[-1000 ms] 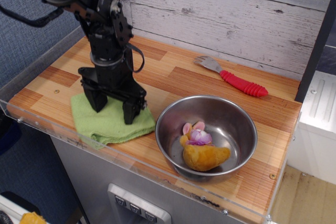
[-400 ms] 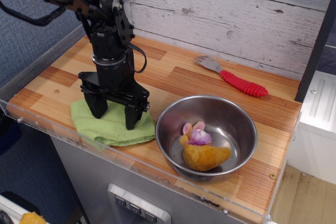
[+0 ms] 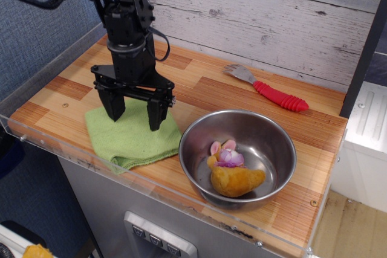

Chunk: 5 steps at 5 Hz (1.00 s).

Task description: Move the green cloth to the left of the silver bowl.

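Observation:
The green cloth (image 3: 131, 139) lies flat on the wooden counter at the front left, right beside the left side of the silver bowl (image 3: 237, 158). The bowl holds a yellow-brown plush toy with pink and purple parts (image 3: 233, 173). My gripper (image 3: 134, 115) hangs open and empty just above the cloth's back part, its two black fingers spread apart and clear of the fabric.
A fork with a red handle (image 3: 269, 90) lies at the back right of the counter (image 3: 205, 89). A clear plastic lip runs along the counter's front edge. A grey plank wall stands behind.
My gripper has risen off the cloth and moved slightly back. The cloth stays on the counter, released, and lies a little flatter and wider.

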Each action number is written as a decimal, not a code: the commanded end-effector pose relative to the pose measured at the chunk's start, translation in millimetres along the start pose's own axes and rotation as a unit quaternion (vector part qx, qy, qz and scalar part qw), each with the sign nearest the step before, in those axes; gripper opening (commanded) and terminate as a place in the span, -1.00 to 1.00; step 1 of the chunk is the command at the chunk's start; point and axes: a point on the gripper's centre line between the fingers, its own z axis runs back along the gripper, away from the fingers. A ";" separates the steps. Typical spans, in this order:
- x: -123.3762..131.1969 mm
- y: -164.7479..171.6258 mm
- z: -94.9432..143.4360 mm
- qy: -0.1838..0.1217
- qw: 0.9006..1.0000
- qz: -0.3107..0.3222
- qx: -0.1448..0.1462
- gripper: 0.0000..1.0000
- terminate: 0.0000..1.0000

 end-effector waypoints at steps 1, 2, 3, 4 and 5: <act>13.0 3.7 61.2 -0.067 0.998 -0.012 -0.005 1.00 -1.00; 10.1 6.4 87.5 -0.080 0.997 -0.013 -0.001 1.00 -1.00; 6.2 10.7 120.6 -0.087 0.995 -0.020 -0.031 1.00 -1.00; 4.9 10.0 130.1 -0.093 0.995 -0.026 -0.032 1.00 -1.00; 4.9 10.0 130.1 -0.093 0.995 -0.026 -0.032 1.00 -1.00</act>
